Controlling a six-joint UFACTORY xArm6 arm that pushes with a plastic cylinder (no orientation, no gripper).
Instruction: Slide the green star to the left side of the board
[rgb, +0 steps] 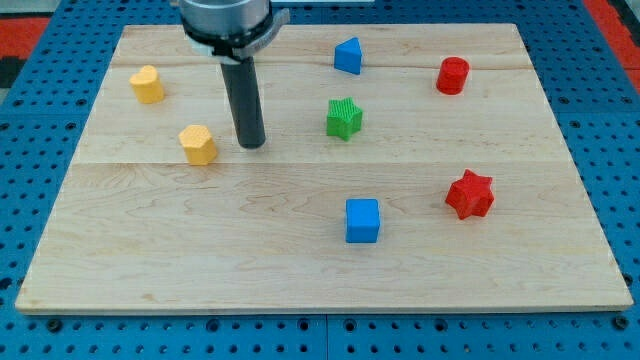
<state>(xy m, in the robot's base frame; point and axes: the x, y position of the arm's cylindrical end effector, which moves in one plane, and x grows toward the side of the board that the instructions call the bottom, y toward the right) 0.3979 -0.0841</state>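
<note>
The green star (343, 118) sits on the wooden board (200, 250), right of centre in the upper half. My tip (251, 145) rests on the board to the star's left, about a hand's width away and slightly lower. It stands just right of a yellow block (199, 144), apart from it. Nothing touches the star.
A second yellow block (147, 85) lies at the upper left. A blue triangular block (348, 56) is above the star. A red cylinder (452, 76) is at the upper right, a red star (470, 194) at the right, a blue cube (363, 220) below centre.
</note>
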